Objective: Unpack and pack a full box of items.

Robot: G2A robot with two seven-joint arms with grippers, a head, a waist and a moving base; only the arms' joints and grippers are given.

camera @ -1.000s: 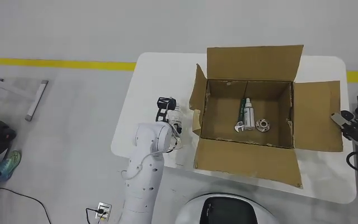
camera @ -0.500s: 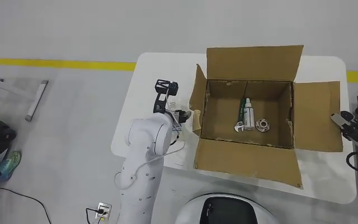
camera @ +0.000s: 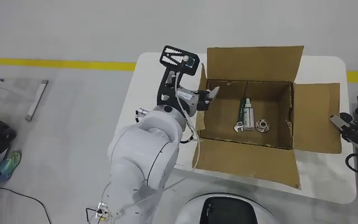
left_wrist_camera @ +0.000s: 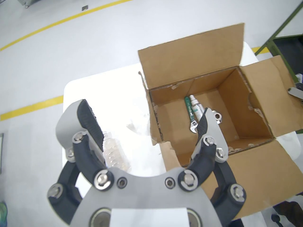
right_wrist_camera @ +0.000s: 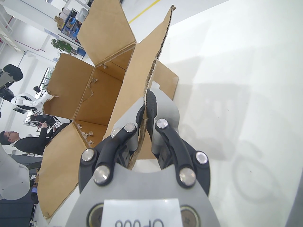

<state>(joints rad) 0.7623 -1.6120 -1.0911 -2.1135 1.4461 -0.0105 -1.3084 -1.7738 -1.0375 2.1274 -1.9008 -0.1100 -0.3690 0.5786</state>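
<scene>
Presently: the open cardboard box stands on the right-hand part of the white table, its near flap folded outward toward the table's near edge and its far flap raised by the table's far edge. The left arm is up over the table's left half. The left end effector hangs above the box's left wall, spread wide apart and gripping nothing. The right end effector sits at the table's right edge, pressed together on the outer rim of the box's right flap, with the corrugated edge pinched in it. Three items lie on the box floor, roughly mid-floor and toward the right wall. A green-handled wrench lies along the far-to-near line with its head toward the near wall. A white tube with a green band lies just beside the wrench and parallel to it; whether the two touch, I cannot tell. A small metal flanged nut lies just right of the tube's near end. Outside the box, a clear plastic bottle rests on the table between the box's left wall and the table's left edge, beneath the left end effector; upright or lying, I cannot tell. The cardboard is torn and ragged along the box's inner rim.
</scene>
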